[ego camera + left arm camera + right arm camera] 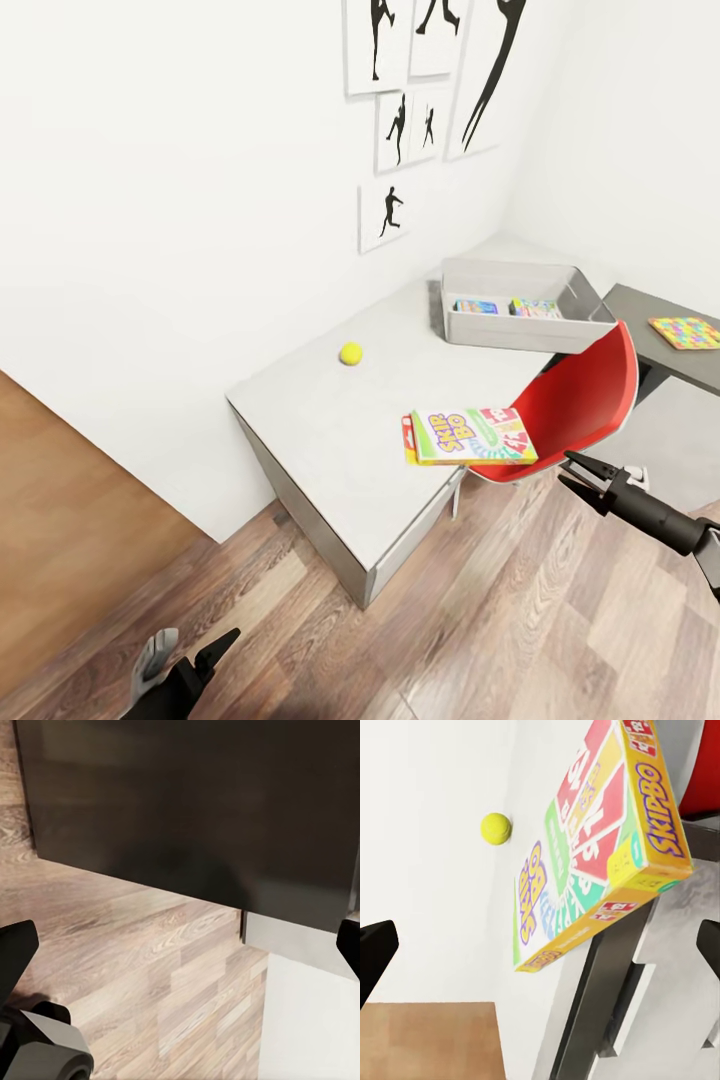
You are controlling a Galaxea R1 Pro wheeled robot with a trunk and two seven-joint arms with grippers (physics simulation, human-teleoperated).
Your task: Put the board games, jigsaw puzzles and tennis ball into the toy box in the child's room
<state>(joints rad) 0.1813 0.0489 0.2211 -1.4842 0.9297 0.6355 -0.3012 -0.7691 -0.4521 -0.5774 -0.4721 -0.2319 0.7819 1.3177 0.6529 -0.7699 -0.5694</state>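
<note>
Right wrist view shows the right end effector [540, 945] spread wide, aimed at the Skip-Bo box [592, 847] ahead, overhanging the bench [330, 440] edge for gripping.

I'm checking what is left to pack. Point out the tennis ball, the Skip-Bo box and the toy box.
tennis ball [350, 353]: head view, centre of the ball, on the desk top.
Skip-Bo box [473, 436]: head view, middle of its printed lid, at the desk's edge.
toy box [500, 331]: head view, its near grey wall.

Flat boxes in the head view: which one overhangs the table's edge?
The Skip-Bo box, jutting past the table beside the red chair; the others lie elsewhere.
</note>
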